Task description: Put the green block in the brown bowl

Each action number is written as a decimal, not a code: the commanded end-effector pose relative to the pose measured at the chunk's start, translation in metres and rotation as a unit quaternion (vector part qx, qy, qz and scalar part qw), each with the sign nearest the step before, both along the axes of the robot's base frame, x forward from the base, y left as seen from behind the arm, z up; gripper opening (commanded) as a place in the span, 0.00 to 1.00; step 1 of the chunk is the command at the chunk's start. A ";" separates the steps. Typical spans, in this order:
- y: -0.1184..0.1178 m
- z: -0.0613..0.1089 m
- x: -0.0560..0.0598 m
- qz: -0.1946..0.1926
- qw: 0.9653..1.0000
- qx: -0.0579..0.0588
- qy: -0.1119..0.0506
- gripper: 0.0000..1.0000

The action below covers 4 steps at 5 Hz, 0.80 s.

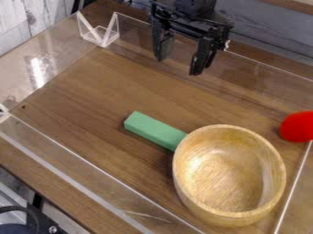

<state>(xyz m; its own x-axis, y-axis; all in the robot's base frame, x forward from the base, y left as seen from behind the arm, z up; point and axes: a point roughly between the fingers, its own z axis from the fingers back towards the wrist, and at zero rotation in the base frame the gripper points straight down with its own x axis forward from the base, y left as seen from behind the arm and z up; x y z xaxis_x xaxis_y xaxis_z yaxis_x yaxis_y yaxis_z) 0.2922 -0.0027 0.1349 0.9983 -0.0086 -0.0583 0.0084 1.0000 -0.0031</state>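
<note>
The green block is a flat mint-green bar lying on the wooden table, its right end close to the rim of the brown bowl. That bowl is a large round light-wood bowl with a thick rim, sitting at the lower right with nothing inside it. My gripper hangs at the top centre, well behind and above the block. Its two black fingers stand apart with nothing between them, so it is open.
A small red ball rests at the right edge, beside the bowl. A clear plastic stand sits at the back left. Low transparent walls ring the table surface.
</note>
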 end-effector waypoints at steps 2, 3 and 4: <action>-0.014 -0.014 -0.023 -0.213 0.977 -0.003 0.027 1.00; -0.009 -0.026 -0.039 -0.333 0.942 0.004 0.029 1.00; -0.003 -0.038 -0.053 -0.448 0.893 0.016 0.029 1.00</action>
<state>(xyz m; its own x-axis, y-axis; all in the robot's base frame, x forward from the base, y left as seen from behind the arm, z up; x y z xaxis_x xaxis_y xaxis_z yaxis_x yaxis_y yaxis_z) 0.2347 -0.0051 0.0865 0.5910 -0.7926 -0.1501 0.7973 0.6022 -0.0404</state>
